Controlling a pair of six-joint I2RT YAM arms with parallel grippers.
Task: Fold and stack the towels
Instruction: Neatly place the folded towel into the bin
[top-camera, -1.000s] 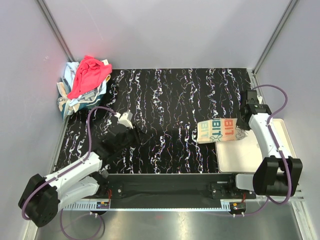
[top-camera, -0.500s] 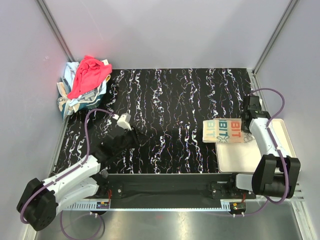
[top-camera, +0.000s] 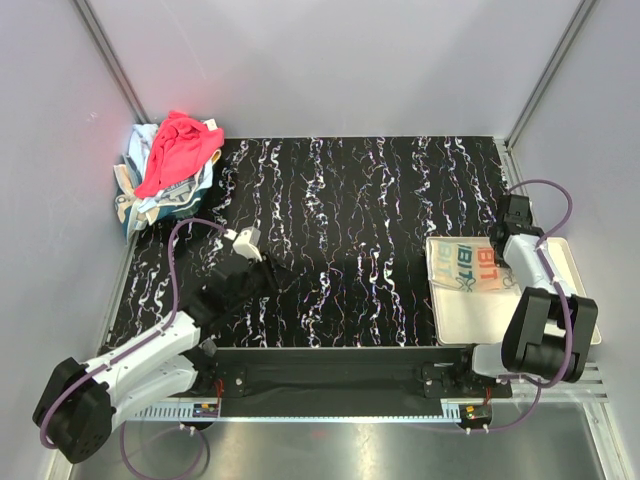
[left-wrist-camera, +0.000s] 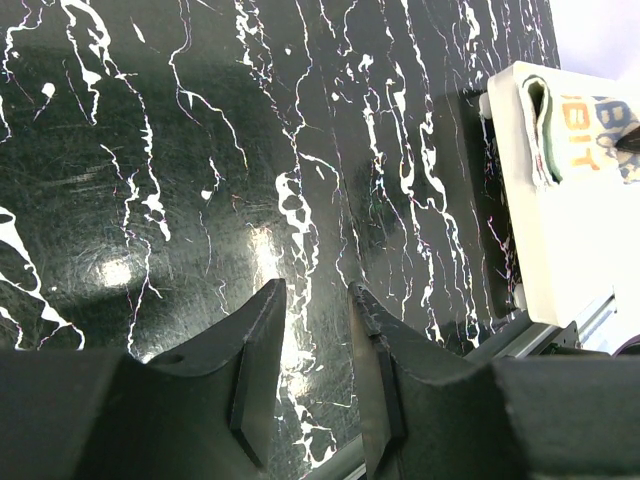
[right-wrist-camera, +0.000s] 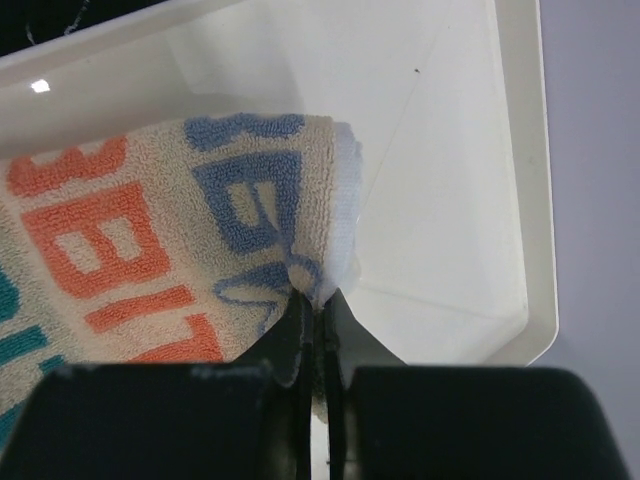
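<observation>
Far left, heaped towels (top-camera: 172, 160): likely light, limp, not slippery; best pinched at a corner or hem. Near left, left jaws partly open, empty, above the worktop (top-camera: 340, 200). Right, right jaws shut on the middle of an end edge of the folded lettered towel (top-camera: 465, 265), on the tray (top-camera: 475, 318).

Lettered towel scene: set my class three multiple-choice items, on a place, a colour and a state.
1. Where does the lettered towel lie? A on the cream tray; B on the black table; C under the left arm.
2. What colour tops the corner pile? A light blue; B pink-red; C grey.
3. The right gripper is: A open; B shut on the lettered towel; C out of view.
Answers: 1 A, it lies within the tray's rim. 2 B, a pink-red towel lies uppermost. 3 B, jaws pinch the middle of its end edge.
</observation>
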